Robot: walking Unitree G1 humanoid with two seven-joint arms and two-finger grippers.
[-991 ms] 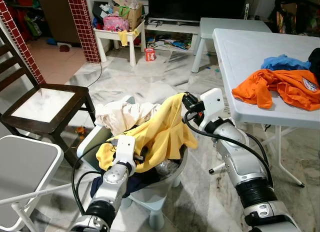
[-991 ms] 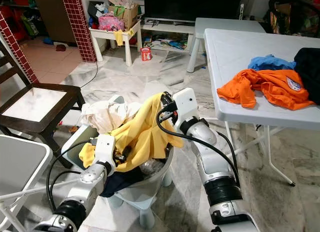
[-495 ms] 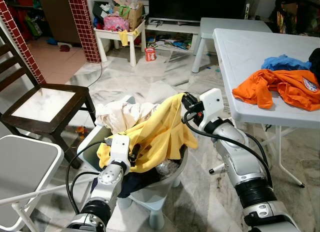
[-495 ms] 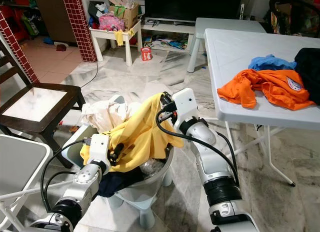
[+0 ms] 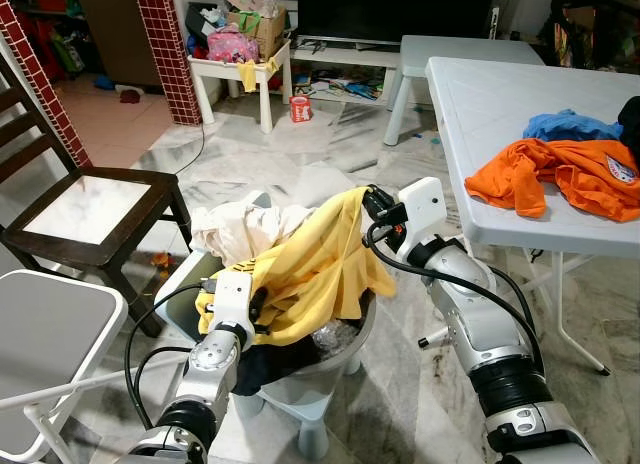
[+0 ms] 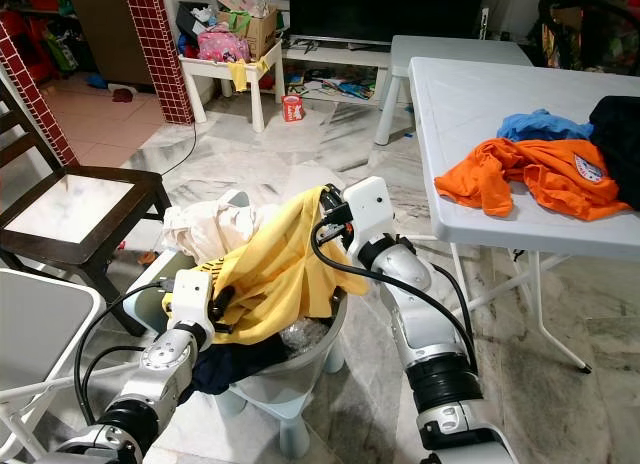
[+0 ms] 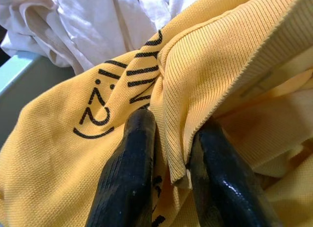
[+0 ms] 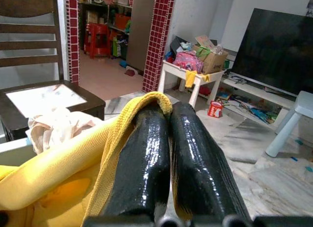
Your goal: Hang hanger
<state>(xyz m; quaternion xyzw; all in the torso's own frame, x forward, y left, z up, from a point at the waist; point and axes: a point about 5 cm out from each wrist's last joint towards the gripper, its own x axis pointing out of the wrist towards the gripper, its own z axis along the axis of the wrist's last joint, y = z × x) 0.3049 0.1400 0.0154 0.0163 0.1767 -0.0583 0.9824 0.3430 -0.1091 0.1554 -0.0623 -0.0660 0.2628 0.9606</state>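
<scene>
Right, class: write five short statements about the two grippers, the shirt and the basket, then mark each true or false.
1. Both grippers hold the yellow shirt. True.
2. The right gripper has its fingers spread wide. False: they are shut on a fold of the shirt.
3. The shirt lies on the white table. False: it drapes over the laundry basket.
4. A white cloth sits in the basket. True.
5. The left gripper pinches printed yellow fabric. True.
</scene>
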